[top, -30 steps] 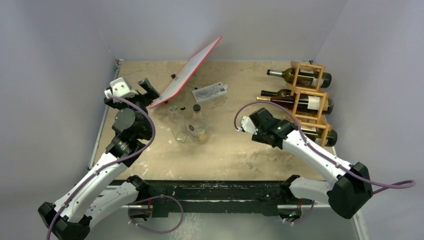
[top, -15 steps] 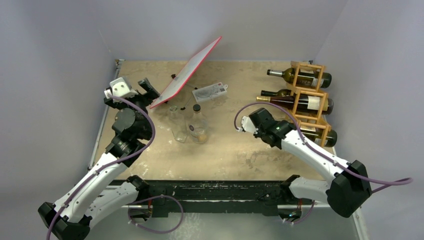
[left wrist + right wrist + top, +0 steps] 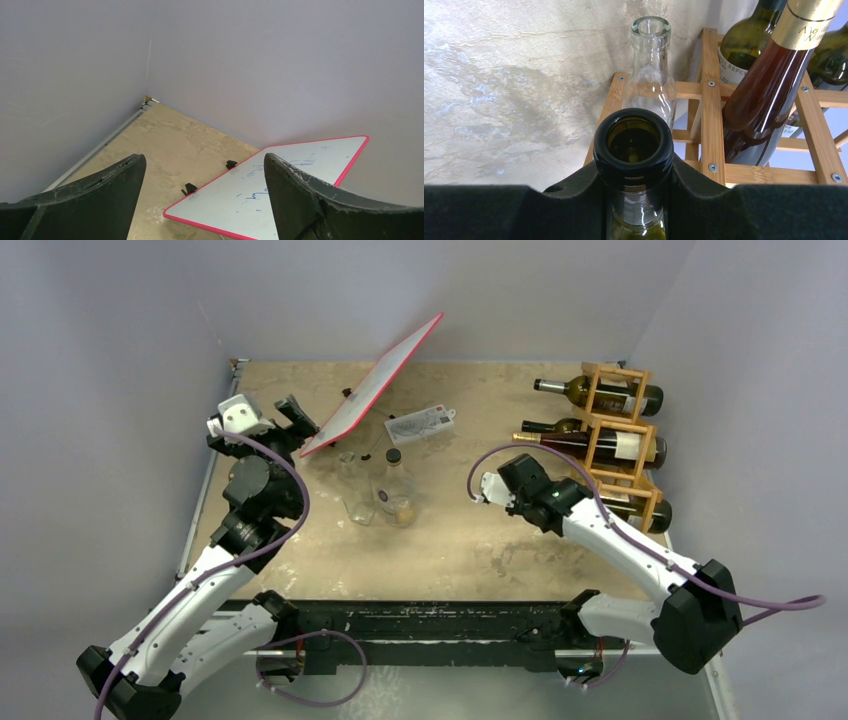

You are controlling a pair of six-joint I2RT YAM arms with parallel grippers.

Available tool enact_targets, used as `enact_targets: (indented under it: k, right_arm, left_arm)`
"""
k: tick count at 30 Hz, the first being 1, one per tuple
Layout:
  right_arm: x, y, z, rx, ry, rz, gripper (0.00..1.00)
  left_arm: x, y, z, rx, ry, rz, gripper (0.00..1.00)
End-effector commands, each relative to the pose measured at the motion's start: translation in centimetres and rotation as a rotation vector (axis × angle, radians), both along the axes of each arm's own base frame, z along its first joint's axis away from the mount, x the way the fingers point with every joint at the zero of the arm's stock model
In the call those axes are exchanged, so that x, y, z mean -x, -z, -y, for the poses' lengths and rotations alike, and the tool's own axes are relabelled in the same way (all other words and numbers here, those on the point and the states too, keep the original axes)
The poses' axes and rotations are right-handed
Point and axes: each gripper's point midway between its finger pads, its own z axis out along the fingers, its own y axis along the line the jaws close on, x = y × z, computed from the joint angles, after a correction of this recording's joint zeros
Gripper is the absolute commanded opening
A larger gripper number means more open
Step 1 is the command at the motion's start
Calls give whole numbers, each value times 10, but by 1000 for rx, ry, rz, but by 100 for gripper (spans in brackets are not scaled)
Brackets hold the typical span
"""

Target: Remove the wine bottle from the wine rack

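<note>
A sand-coloured tabletop [image 3: 470,550] is enclosed by pale grey walls, and the wine rack [image 3: 618,445] is stood along its right edge. Compared with 1 second before, the right arm's elbow is found slightly nearer the left edge. The right tool [image 3: 634,180] has been pressed together on the neck of the wine bottle [image 3: 634,142]. The other bottles and the red-edged board [image 3: 280,190] are unmoved.

The wine bottle is lodged in the rack's nearest cell and laid flat. Its long axis is run from left edge to right edge, with the mouth pointed left and the base right.

From above, only its dark body is shown, the grip being hidden under the wrist. In the right wrist view the open, uncorked mouth is seen, with a clear glass bottle [image 3: 651,65] and an amber bottle [image 3: 769,95] in the cells behind it.

The left tool [image 3: 202,165] is spread near the far left corner with nothing between its fingers. Blue scribbles on the board are revealed only in its own view.
</note>
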Motion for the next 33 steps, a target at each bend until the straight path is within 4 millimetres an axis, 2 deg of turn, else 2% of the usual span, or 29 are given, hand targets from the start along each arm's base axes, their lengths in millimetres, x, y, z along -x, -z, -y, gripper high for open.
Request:
enact_targets:
  k: [1, 9, 15, 24, 31, 33]
  right_arm:
    - [2, -4, -30, -141, -65, -17, 0]
    - [11, -4, -53, -182, -130, -42, 0]
    - [18, -8, -86, -279, -201, -47, 0]
    - [18, -17, -114, -344, -226, -3, 0]
    - [16, -38, -131, -419, -216, 78, 0]
    - [14, -57, -141, -462, -221, 117, 0]
  left_arm:
    - [3, -26, -2, 49, 15, 69, 87]
    - [1, -25, -2, 51, 14, 65, 87]
    - [0, -25, -3, 55, 16, 66, 86]
    - [-1, -24, -3, 56, 15, 65, 86]
    - [0, -25, -5, 61, 13, 70, 86]
    - [-1, -25, -5, 63, 16, 70, 86]
